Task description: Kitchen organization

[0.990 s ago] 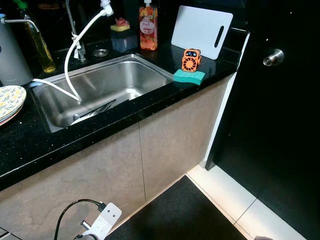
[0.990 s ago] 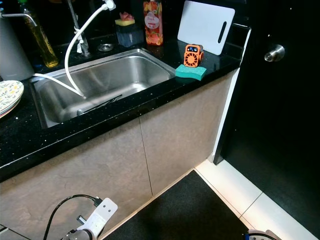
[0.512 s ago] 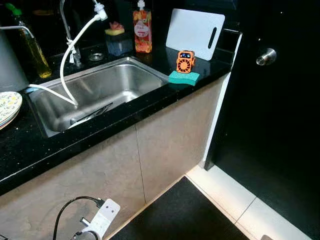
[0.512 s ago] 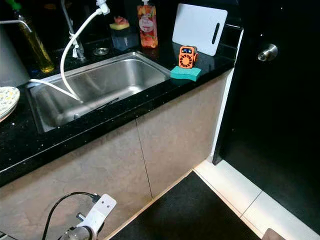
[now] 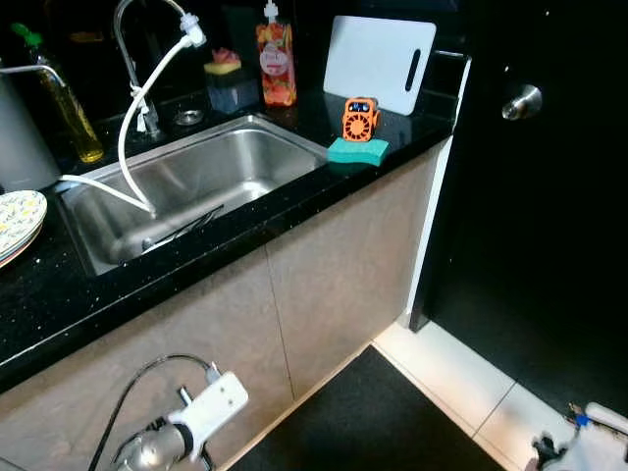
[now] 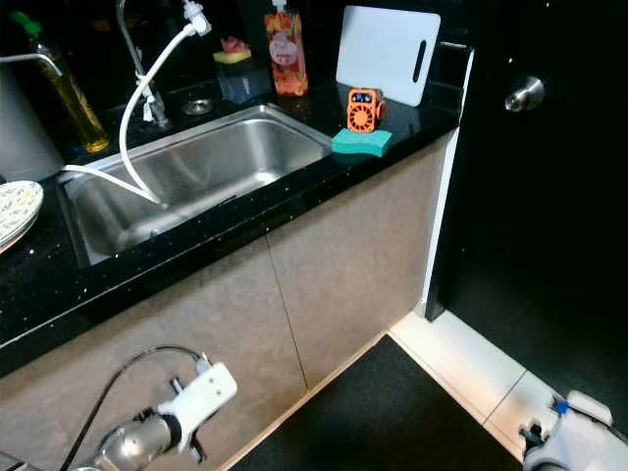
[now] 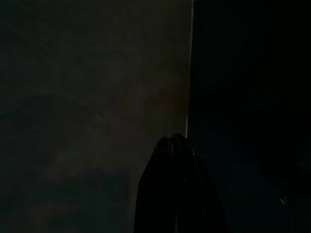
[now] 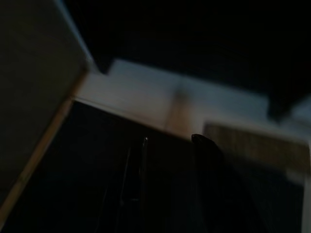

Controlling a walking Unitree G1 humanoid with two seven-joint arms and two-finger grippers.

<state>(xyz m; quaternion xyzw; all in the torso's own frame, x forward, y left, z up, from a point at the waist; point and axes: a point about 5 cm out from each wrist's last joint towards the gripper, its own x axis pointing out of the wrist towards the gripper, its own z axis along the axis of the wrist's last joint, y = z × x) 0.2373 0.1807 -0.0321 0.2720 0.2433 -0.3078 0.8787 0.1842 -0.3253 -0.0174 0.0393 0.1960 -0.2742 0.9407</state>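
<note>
Looking down, you had the sink point(image 5: 196, 182) set in the black counter point(image 5: 59, 294), with a white hose point(image 5: 132, 128) hanging into it, a green sponge point(image 5: 357, 151) near the counter's right end, just in front of an orange gadget point(image 5: 360, 119), and a white board point(image 5: 378, 64) leaning behind. A patterned plate point(image 5: 18, 218) sat at the counter's left edge. Both arms hung low before the cabinets: your left gripper point(image 7: 176, 145) had its fingers pressed together, holding nothing, and your right gripper point(image 8: 170, 145) had its fingers parted and empty above the dark mat point(image 8: 87, 170).
</note>
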